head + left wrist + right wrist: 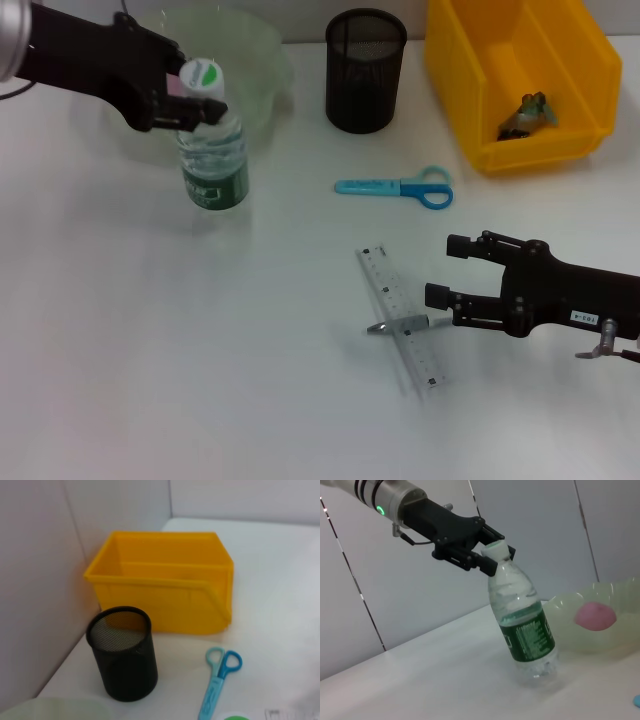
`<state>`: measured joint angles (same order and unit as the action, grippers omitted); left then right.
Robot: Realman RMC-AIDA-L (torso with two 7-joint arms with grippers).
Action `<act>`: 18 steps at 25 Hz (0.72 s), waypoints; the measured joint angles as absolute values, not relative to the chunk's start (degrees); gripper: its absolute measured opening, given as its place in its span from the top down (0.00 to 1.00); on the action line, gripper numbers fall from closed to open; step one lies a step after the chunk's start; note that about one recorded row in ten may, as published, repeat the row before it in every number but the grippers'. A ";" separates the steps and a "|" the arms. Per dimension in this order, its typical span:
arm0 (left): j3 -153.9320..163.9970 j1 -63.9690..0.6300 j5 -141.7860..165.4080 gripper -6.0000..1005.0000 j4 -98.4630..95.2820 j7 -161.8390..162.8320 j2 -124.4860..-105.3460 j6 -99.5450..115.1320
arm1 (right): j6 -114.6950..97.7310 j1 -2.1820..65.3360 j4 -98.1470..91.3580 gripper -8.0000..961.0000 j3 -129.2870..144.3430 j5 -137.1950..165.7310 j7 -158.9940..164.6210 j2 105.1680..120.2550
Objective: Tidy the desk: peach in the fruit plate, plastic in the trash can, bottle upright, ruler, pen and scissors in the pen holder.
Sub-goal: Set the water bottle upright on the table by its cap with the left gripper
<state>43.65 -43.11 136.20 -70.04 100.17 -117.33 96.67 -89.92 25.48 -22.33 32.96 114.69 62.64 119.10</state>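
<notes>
Nearest the robot, the right gripper (442,270) is hovering low over the plain white desk (200,350) with its black fingers spread apart, holding nothing. The short transparent plastic ruler (402,320) with black scale marks is lying flat just beside the fingertips, and the slim silver-grey pen (398,325) is lying across it, its far end hidden behind the lower finger. A little farther off, the small scissors (396,187) with light blue handles and blade cover are lying flat, closed. To the left, the clear plastic water bottle (212,150) with the green label is standing slightly tilted, and the left gripper (196,102) is pinching it at the white cap. At the back, the black wire-mesh pen holder (365,70) is standing upright beside the bright yellow rectangular trash can (480,60), which is holding a crumpled scrap too small to identify. The translucent pale green fruit plate (620,600) is sitting behind the bottle, the pink-mauve peach (595,616) resting inside.
</notes>
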 joint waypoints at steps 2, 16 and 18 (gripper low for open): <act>42.69 -43.19 134.93 0.55 -68.49 101.50 -116.37 96.79 | -89.92 25.48 -22.32 0.15 32.95 114.69 62.64 119.09; 35.27 -40.18 130.84 0.54 -63.86 109.12 -111.50 94.36 | -90.21 25.49 -22.32 0.15 32.95 114.69 62.65 119.17; 35.22 -39.45 130.83 0.54 -63.87 109.25 -111.33 93.97 | -90.45 25.49 -22.27 0.15 32.96 114.69 62.65 119.18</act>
<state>35.22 -39.45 130.83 -63.88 109.25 -111.33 93.97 -90.45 25.49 -22.27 32.96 114.69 62.65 119.18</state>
